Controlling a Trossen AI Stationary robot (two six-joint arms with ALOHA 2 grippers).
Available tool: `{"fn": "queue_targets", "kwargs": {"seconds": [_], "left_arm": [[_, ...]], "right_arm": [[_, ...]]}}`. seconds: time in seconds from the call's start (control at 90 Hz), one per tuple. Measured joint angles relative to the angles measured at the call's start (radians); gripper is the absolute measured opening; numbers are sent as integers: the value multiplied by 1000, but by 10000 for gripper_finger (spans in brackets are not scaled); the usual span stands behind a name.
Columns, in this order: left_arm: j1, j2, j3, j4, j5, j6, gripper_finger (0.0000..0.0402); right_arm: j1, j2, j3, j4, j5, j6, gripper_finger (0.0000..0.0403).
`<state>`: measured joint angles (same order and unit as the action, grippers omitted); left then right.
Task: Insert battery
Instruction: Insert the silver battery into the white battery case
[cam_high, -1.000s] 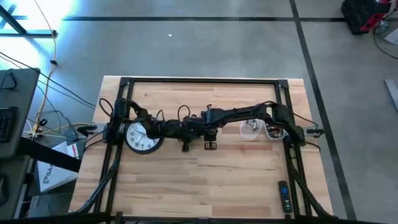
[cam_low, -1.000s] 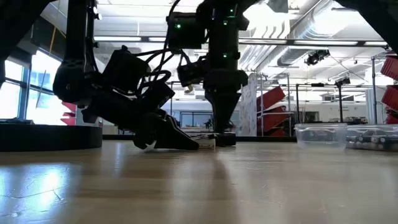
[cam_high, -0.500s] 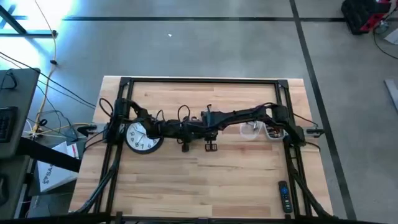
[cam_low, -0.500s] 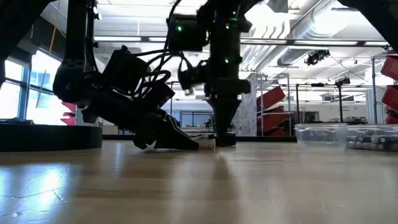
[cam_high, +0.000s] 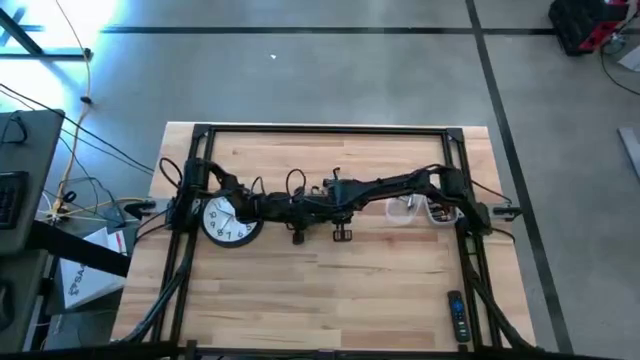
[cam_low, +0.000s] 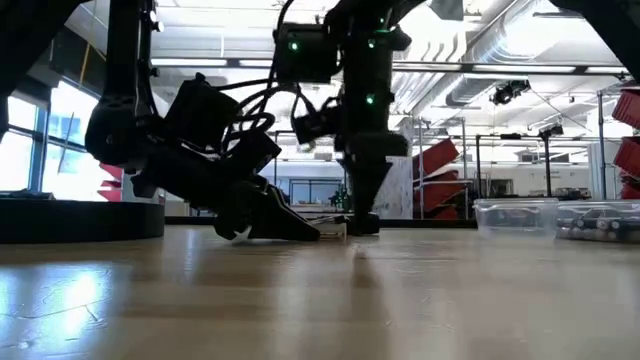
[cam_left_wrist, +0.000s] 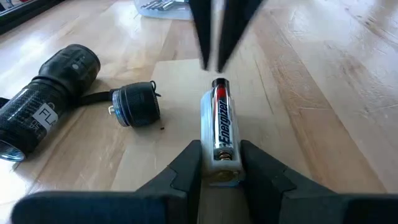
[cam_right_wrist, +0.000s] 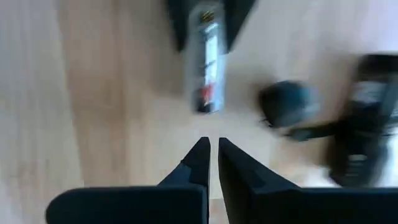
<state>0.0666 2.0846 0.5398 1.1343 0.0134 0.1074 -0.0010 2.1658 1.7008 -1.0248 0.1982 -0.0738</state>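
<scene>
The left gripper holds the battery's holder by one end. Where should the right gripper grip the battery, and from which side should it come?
Best at the outer end of the battery, probably. The left gripper clamps the other end of the white plastic holder, and the battery's whole length is bare on top. The right gripper, nearly shut, hangs just past that tip; it should open, then come straight down with one finger on each long side.

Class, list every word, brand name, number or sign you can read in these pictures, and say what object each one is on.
"Energizer": on the silver, black and red cylindrical battery in the holder held by the left gripper.
"FL": partial white label on the black cylindrical flashlight body.
Numerals on the round white wall clock: too small to read.
Buttons on the black remote control: too small to read.
</scene>
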Motion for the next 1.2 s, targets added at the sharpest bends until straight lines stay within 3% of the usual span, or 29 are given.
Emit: {"fn": "queue_targets", "kwargs": {"seconds": [0.356,1.2], "left_arm": [[0,0,0,0,-1,0,72],[0,0,-1,1,-2,-1,72]], "right_arm": [[-6,7,-15,47,-62,-13,0],[-6,21,-15,102,-97,-43,0]]}}
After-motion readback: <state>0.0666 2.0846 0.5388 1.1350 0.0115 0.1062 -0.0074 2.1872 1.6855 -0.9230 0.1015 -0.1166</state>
